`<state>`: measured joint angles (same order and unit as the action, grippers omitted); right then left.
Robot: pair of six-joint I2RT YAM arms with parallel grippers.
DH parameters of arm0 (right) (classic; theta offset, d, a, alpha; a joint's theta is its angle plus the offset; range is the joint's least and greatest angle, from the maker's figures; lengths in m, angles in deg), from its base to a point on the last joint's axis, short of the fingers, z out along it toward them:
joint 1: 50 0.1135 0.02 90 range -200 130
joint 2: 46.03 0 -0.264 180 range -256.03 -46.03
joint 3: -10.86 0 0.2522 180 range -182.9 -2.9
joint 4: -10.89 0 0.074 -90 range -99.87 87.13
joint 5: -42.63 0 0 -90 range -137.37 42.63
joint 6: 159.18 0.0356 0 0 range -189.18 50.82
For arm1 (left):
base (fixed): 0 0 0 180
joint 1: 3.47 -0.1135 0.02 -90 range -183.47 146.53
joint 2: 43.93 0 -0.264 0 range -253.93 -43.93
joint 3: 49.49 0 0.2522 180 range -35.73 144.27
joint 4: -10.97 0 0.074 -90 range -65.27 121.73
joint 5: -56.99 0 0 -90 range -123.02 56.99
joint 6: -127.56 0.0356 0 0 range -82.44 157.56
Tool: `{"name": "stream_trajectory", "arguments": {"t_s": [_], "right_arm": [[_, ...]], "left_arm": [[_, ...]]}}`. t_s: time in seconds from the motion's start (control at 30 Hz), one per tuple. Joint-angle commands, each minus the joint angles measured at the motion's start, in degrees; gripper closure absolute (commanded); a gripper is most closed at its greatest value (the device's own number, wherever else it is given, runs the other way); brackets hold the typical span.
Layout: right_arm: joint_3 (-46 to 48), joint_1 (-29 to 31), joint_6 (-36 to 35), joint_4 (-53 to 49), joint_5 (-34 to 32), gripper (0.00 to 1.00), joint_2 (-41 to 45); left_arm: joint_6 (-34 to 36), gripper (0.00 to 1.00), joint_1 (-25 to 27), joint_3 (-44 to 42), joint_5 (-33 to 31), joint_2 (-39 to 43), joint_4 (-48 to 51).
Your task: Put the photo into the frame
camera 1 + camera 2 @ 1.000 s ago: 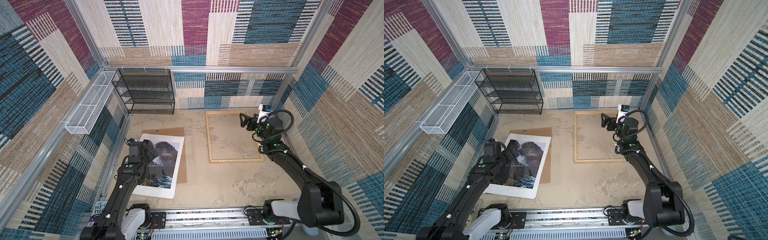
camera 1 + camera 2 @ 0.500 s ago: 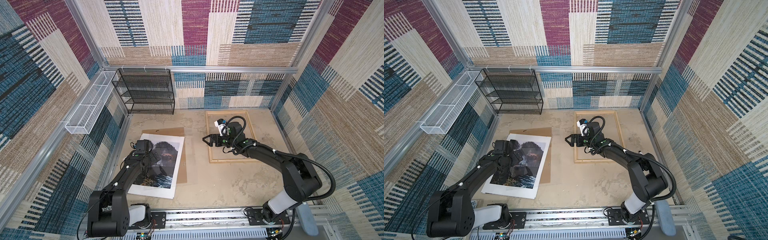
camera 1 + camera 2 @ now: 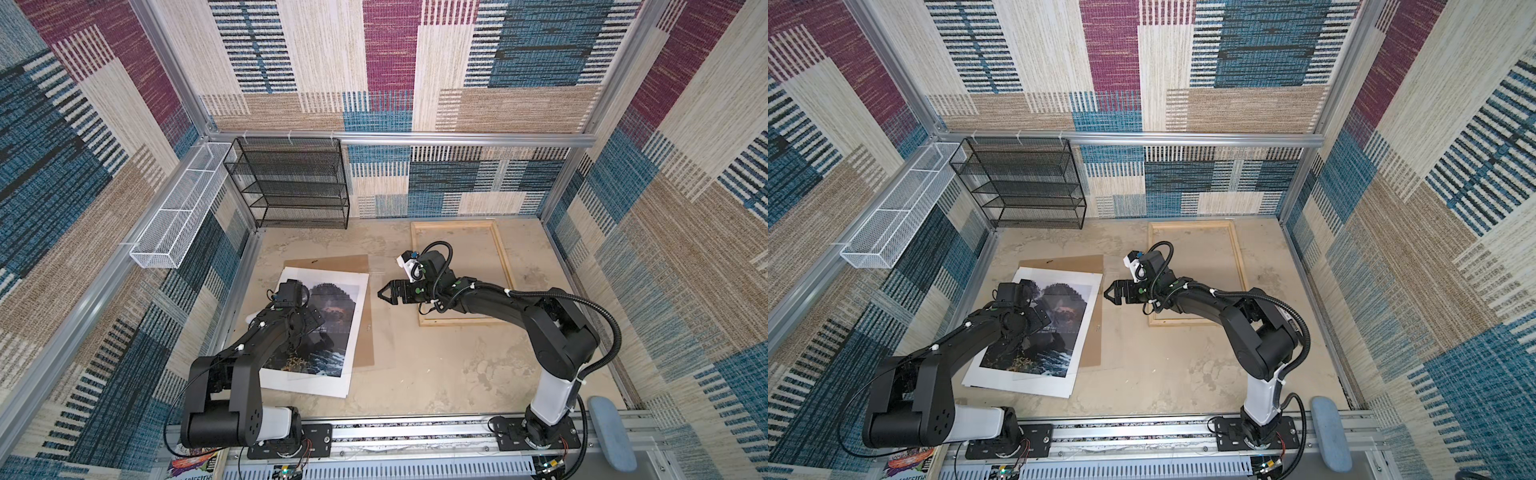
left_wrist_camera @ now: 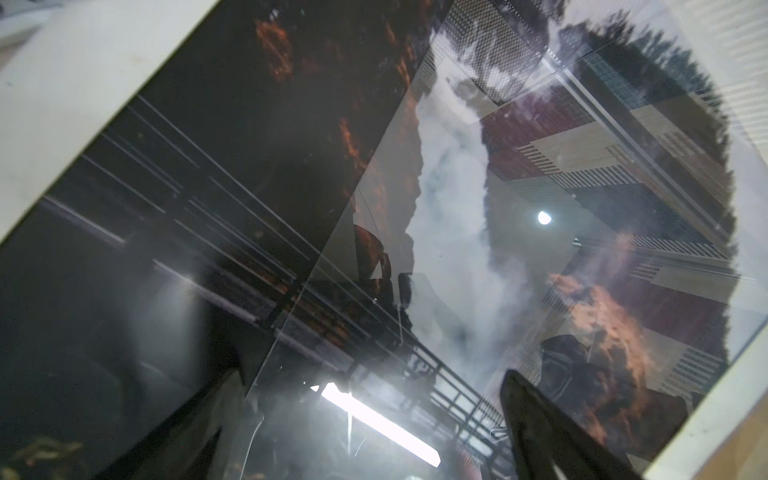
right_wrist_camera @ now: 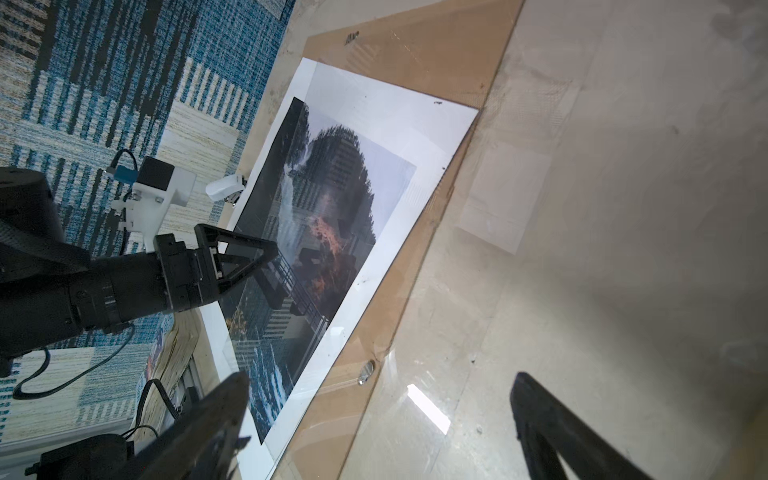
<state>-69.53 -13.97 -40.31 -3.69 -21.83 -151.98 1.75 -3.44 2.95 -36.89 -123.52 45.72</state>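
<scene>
**Photo lies outside the frame, both grippers spread wide**

The frame (image 3: 457, 321) (image 3: 1239, 257) lies flat on the table (image 3: 457, 374), and the table surface shows through its opening. The photo (image 3: 338, 332) (image 3: 1067, 328) lies flat to the left of the frame and apart from it, picture side up. It rests on a brown board (image 3: 332, 262), with a clear sheet (image 3: 382, 345) over part of it.

The right gripper (image 3: 384, 294) (image 5: 380, 376) hangs just off the frame's left strip, between frame and photo. Its tips point at the photo, and its jaws are wide and empty.

The left gripper (image 4: 374, 374) is farther from the frame, low over the photo's dark middle, with its jaws wide and holding nothing. Whether it touches the surface cannot be told.
</scene>
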Motion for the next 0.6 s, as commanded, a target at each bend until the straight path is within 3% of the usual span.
{"name": "stream_trajectory", "arguments": {"t_s": [0.0,0.57], "right_arm": [[-1.76,0.09,1.78,-1.84,-1.99,0.00,-2.06],[-5.23,0.18,2.55,-2.23,0.82,0.00,-8.86]], "left_arm": [[-0.39,0.00,-0.03,0.04,1.59,-0.47,-0.84],[-0.87,0.02,-0.03,-1.72,2.03,-0.13,-2.54]]}}
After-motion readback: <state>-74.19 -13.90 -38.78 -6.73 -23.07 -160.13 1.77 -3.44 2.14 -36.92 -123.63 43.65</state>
